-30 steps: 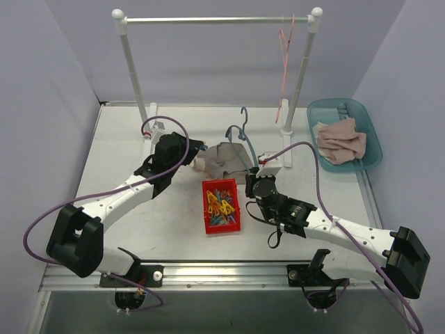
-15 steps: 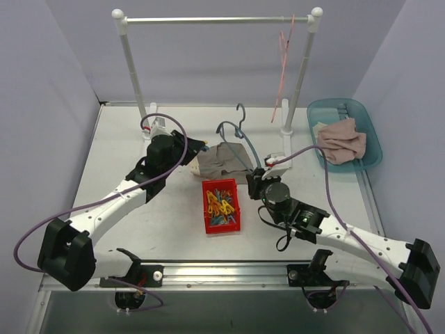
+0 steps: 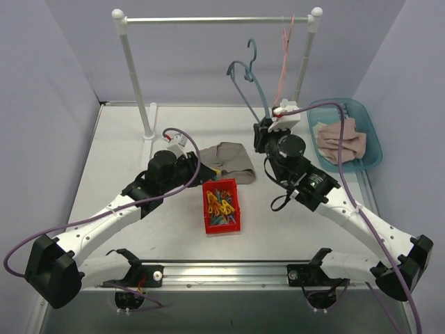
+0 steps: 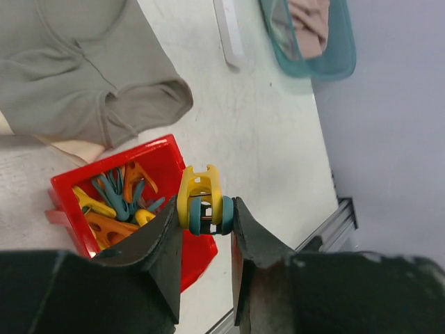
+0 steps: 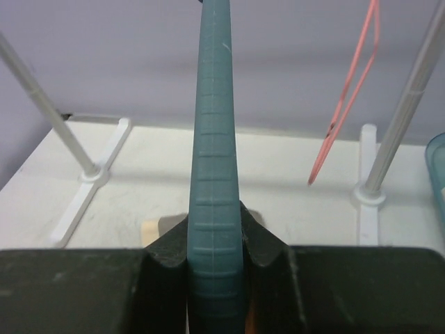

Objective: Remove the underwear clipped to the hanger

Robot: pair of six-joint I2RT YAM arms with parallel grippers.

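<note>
The grey underwear [image 3: 229, 161] lies flat on the table, apart from the hanger; it also shows in the left wrist view [image 4: 76, 76]. My right gripper [image 3: 263, 132] is shut on the teal hanger [image 3: 249, 82] and holds it up in the air near the rack; the right wrist view shows the hanger bar [image 5: 215, 174] pinched between the fingers [image 5: 264, 243]. My left gripper [image 3: 198, 170] is shut on a yellow and teal clip [image 4: 204, 207], by the red bin [image 4: 160, 149].
The red bin [image 3: 206, 209] holds several coloured clips. A white rack [image 3: 215, 19] stands at the back with a pink hanger [image 3: 284, 62] on it. A teal basket [image 3: 368, 132] with pink cloth sits at the right.
My right gripper has lifted the teal hanger up and back, off the underwear, which now lies alone on the table. My left gripper has moved right and nearer, toward the red bin.
</note>
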